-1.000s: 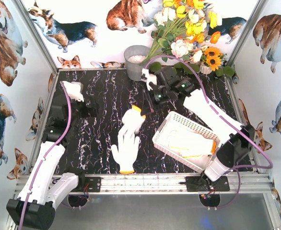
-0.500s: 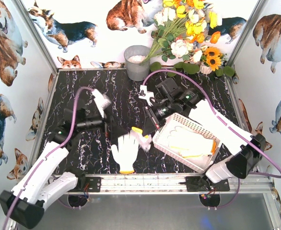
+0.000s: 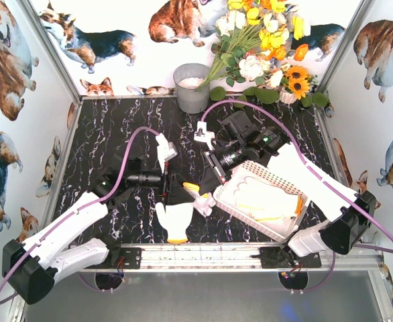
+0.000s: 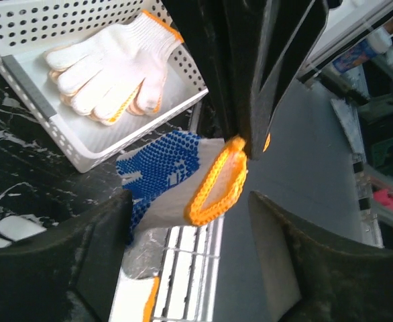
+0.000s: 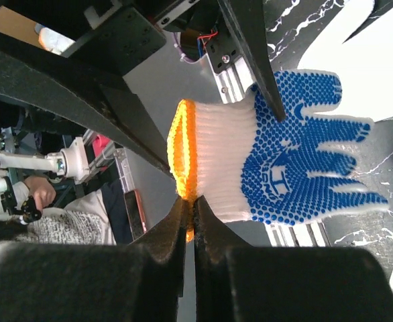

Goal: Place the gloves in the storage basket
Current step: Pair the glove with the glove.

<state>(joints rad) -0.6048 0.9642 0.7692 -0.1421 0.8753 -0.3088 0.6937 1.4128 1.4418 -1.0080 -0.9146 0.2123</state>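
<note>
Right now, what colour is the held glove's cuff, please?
The glove cuff is orange, clearest in right wrist view.

From the top view we look steeply down from above and behind the arms [image 3: 62, 231], far enough to take in the whole bench [image 3: 116, 127]. Our left wrist view sits close behind the left end effector [image 4: 190, 198], facing the basket [image 4: 35, 107] and the bench's near edge. Our right wrist view looks along the right end effector [image 5: 191, 200] (very near, its fingers filling the lower frame) toward that same edge. All three share the dotted glove [image 3: 202, 201]; the top and left wrist views also share the basket.
</note>
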